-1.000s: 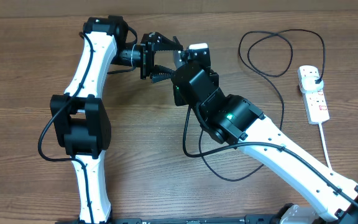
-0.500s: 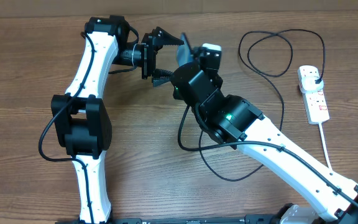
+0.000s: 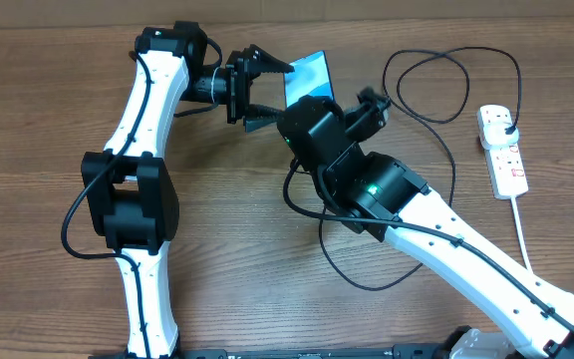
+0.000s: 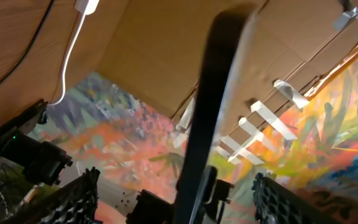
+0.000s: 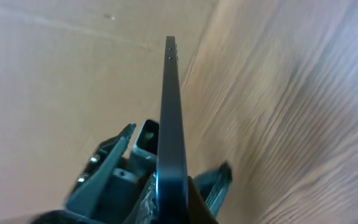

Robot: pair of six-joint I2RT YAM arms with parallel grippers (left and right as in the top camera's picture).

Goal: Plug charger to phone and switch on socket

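Nearest our bases, on the near side of the slim blue-screened phone (image 3: 309, 75), the long thin black charger cable (image 3: 446, 50) curls across the brown wooden table (image 3: 48, 150) and slips under our right forearm. Part of that loop is hidden there, and we cannot find its metal tip. The phone itself is off the table, tilted up on edge. Our right gripper (image 5: 169, 171) is clamped tight on its lower end, which the wrist covers from above. Our left gripper (image 3: 272, 93) stands wide, one finger on each side of the phone, neither visibly touching it; from the left wrist the phone is only a blurred dark bar, and its screen text is unreadable. Well to the phone's right, the cable makes a second loop and reaches a white plug (image 3: 503, 122) in the white oblong power strip (image 3: 503, 150), whose red switches are too small to read. Its white cord (image 3: 522, 234) passes behind our right arm. Left of the phone, past our left arm, lies open wood, and the table's far edge runs near behind the phone.
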